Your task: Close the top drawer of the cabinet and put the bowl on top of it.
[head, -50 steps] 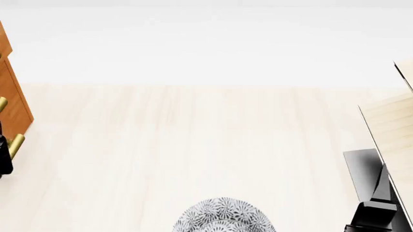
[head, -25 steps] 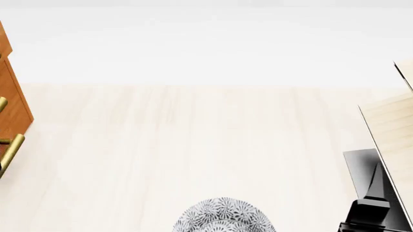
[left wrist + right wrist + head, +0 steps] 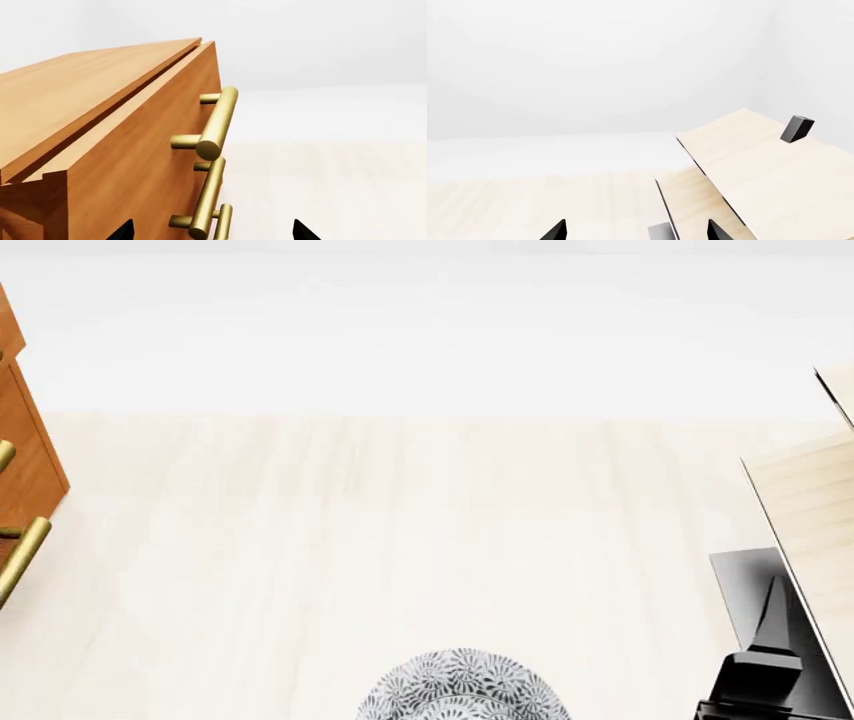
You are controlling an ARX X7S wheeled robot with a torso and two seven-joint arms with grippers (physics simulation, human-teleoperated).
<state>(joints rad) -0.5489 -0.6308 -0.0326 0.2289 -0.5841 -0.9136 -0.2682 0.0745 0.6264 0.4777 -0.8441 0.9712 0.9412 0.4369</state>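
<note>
The orange-brown cabinet [image 3: 127, 165] fills the left side of the left wrist view. The top drawer [image 3: 160, 145] has a brass bar handle [image 3: 217, 122], and a narrow dark gap runs between the drawer front and the cabinet top. My left gripper [image 3: 213, 232] is open, its tips straddling the lower handle [image 3: 205, 202] at a distance; it holds nothing. The grey-patterned bowl [image 3: 463, 692] lies on the floor at the bottom edge of the head view. My right gripper [image 3: 637, 232] is open and empty, right of the bowl.
A pale light-wood rack [image 3: 814, 505] with a black base [image 3: 747, 585] stands at the right, close to my right arm [image 3: 758, 680]. A small black block [image 3: 796, 128] sits on the rack. The cabinet [image 3: 24, 440] cuts the head view's left edge.
My left gripper, dark at the left edge by the handle a second ago, has left the head view. The right gripper has shifted slightly left.
</note>
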